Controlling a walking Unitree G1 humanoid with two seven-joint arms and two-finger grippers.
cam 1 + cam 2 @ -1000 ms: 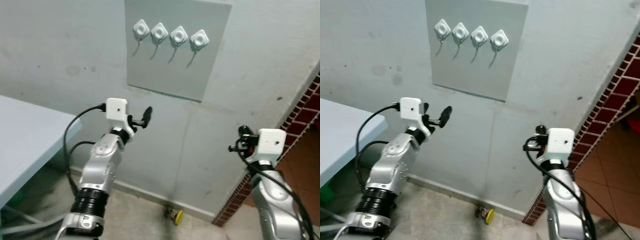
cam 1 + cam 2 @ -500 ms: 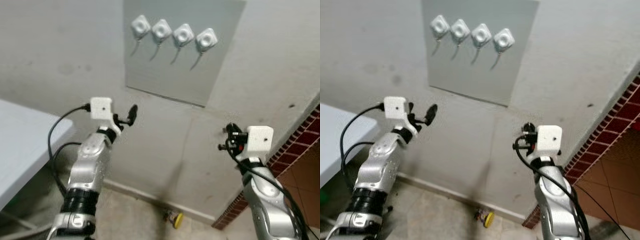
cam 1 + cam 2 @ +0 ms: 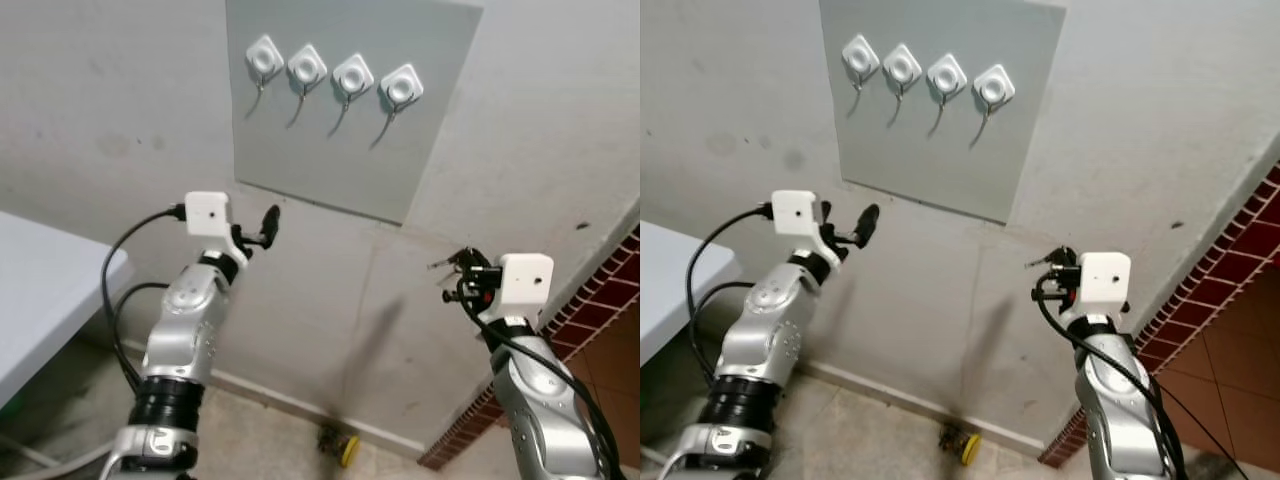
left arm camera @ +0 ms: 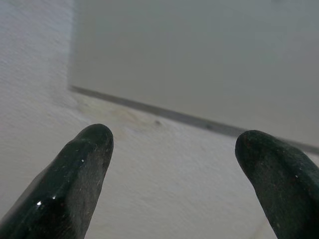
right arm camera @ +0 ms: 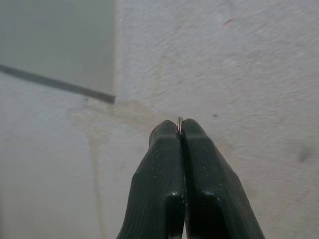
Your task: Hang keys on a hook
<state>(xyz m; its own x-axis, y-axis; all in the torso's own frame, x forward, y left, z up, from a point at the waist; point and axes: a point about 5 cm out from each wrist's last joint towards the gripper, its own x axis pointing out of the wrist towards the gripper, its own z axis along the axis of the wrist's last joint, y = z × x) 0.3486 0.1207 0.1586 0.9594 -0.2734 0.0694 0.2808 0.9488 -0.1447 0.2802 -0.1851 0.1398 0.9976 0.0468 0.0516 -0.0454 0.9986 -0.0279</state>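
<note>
1. Our right gripper [image 5: 180, 130] has its two fingers pressed flat together, and between their tips we pinch a thin sliver of metal, the edge of the keys [image 5: 179, 121].
2. In the head views that gripper [image 3: 456, 272] is raised near the wall [image 3: 560, 130], below and to the right of the panel [image 3: 420, 160]. A few thin dark and silvery pieces stick out at its tip, which we take for the keys [image 3: 447, 264]; they are too small for us to tell how many there are or what shape.
3. Our left gripper [image 4: 174, 164] is spread wide with nothing between its fingers [image 4: 75, 184]; their lower parts are cut off by the edge of the wrist view. It points at the wall just below the panel's lower edge [image 4: 149, 110].
4. In the head views the left gripper [image 3: 262, 228] is held up below the panel's lower left corner.
5. Four white hooks [image 3: 333, 78] sit in a row near the top of the grey panel, each with a thin curved prong hanging down; nothing hangs on any of them. The panel's top is cut off by the frame.
6. At far left a corner of a pale table [image 3: 40, 290] shows, and at right a strip of red brick [image 3: 600, 300].
7. On the floor by the skirting lies a small yellow and dark object [image 3: 341, 446] that we cannot identify.
</note>
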